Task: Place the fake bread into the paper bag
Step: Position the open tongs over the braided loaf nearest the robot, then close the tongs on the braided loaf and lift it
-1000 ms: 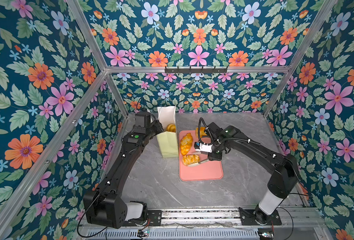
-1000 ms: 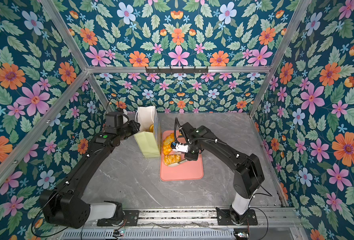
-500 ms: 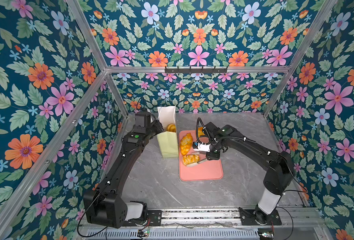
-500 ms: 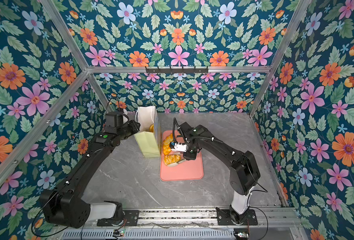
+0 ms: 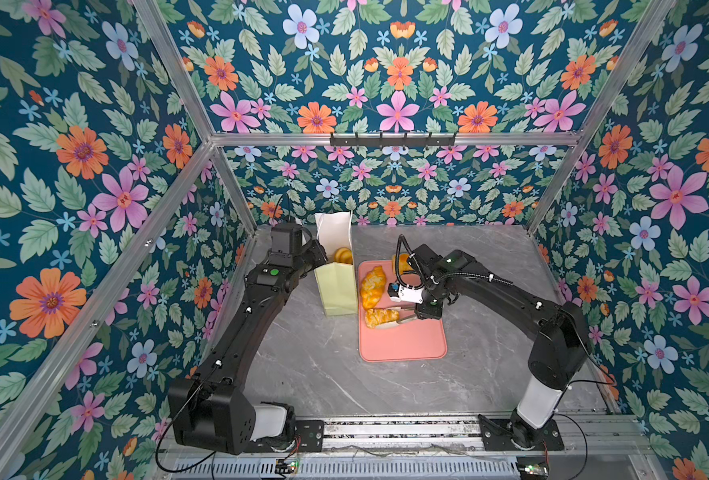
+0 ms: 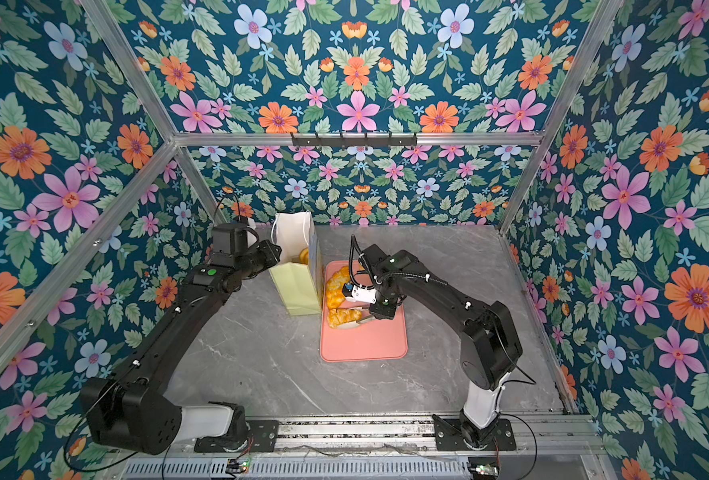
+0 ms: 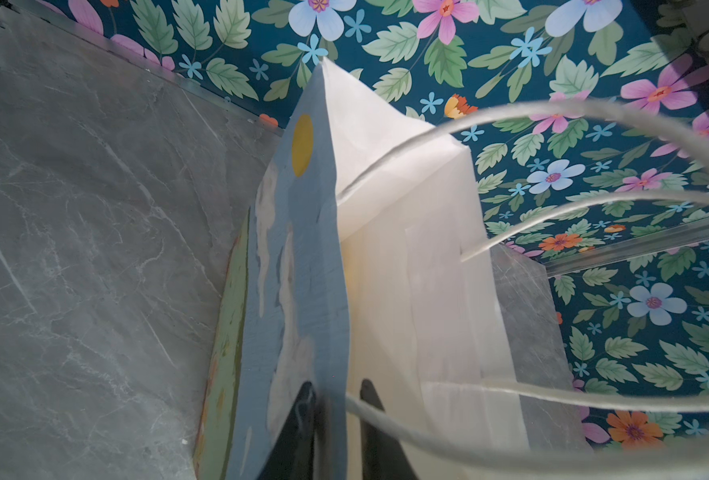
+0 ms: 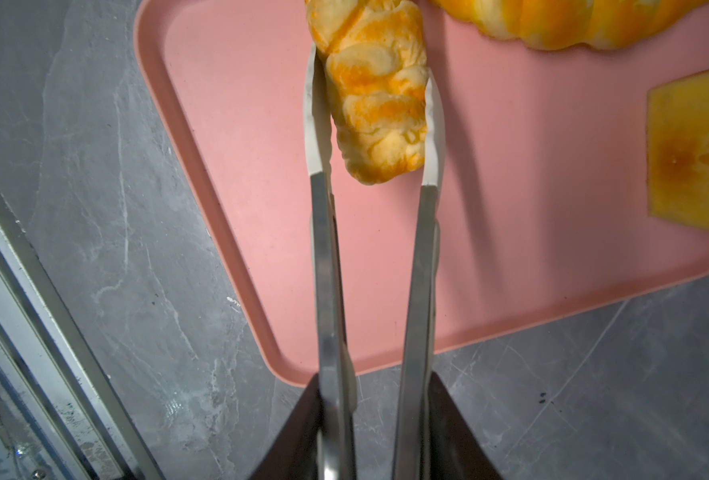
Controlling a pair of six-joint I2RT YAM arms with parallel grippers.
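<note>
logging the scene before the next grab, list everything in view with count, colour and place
pale yellow-green paper bag with white inside: one, upright on the table, left of the tray
flat pink tray: one, pink, mid-table
golden-orange toy pastries: four seen; one in the bag, three on the tray: a long one, a braided one between the tong tips, a square one
metal tongs with white tips: one pair, silver, over the tray
grey marble table: one, grey, under everything
floral walls: teal, around the table
black hook rail: one, back wall
left gripper: black, shut on the bag's wall
right gripper: black, shut on the tongs
</note>
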